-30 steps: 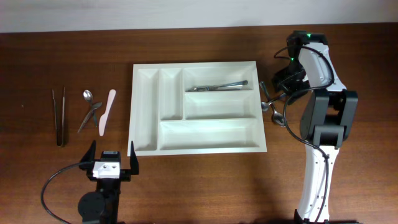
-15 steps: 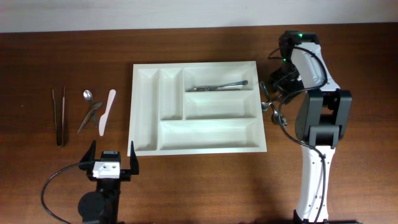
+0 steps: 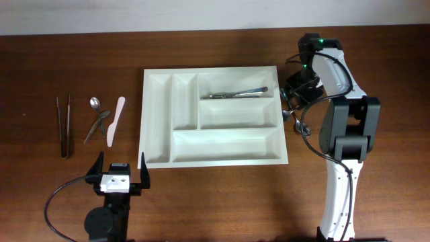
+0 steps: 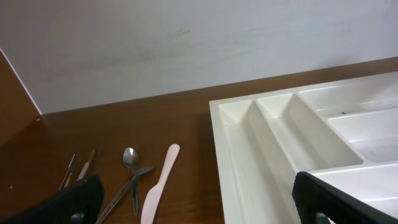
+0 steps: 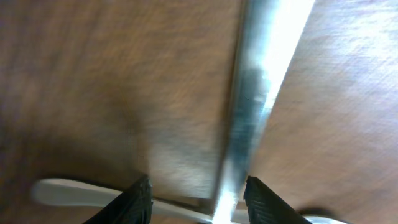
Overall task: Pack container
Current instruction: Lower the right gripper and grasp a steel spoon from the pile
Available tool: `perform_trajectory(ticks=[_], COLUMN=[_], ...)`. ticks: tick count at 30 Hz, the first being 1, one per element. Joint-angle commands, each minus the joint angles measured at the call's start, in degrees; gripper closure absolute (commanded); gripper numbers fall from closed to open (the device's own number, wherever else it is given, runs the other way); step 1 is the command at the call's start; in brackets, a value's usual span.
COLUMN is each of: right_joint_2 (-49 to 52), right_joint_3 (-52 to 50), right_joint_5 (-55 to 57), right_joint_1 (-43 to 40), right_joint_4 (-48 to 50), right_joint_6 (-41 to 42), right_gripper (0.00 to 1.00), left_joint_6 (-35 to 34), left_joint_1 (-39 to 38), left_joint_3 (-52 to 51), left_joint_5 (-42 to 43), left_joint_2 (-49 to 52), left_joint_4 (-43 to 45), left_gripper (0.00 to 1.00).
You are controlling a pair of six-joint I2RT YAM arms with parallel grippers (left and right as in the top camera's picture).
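Steel utensil between parted fingers of right end effector, wrist-view only; left end effector agape.

Robot lab or test bench. Left arm and right arm stand at 1 wooden table, black cable looping loose, plain white wall behind, white cutlery tray laid square.

One tray, one pink knife, one pair of tongs.
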Motion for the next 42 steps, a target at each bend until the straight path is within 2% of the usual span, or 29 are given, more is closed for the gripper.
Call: perform_trajectory(ticks=[1,12,13,16,17,25,28,42], right_joint_2=[7.0,7.0,7.0,7.0,7.0,7.0,7.0,7.0], right_joint_3=[-5.0,-5.9,-5.9,-5.9,-5.9,-5.9,-5.9,-5.9], right_joint_5=[-3.0,-2.9,-2.9,-2.9,-2.9,-2.9,-2.7,0.7], right_joint_1=[1.1,1.3,1.3,1.3,1.3,1.3,1.2,-2.8], right_joint_4=[3.8,7.1,7.0,7.0,7.0,6.7,6.7,6.9], right_joint_6=[-0.2,-0.2,-0.2,-0.2,-0.2,-0.2,-0.2,-1.7], right_gripper=[0.51,0.51,0.54,0.76,0.79,0.87,0.95,0.96], left_joint_6=[0.5,0.5,0.5,0.5,0.5,0.5,0.5,0.5], left_joint_1=[0.3,0.3,0.3,0.3,0.3,0.3,0.3,0.3], left_joint_3=[-0.2,-0.2,-0.2,-0.2,-0.2,-0.2,-0.2,-0.2], left_joint_5=[0.8,0.8,0.8,0.8,0.8,0.8,0.8,0.8], left_joint_2=[-0.5,-0.5,-0.5,-0.5,-0.5,-0.5,-0.5,-0.5], left_joint_4=[-0.2,-0.2,-0.2,-0.2,-0.2,-0.2,-0.2,-0.2], left_gripper=[0.01,0.01,0.01,0.01,0.01,0.01,0.01,0.01])
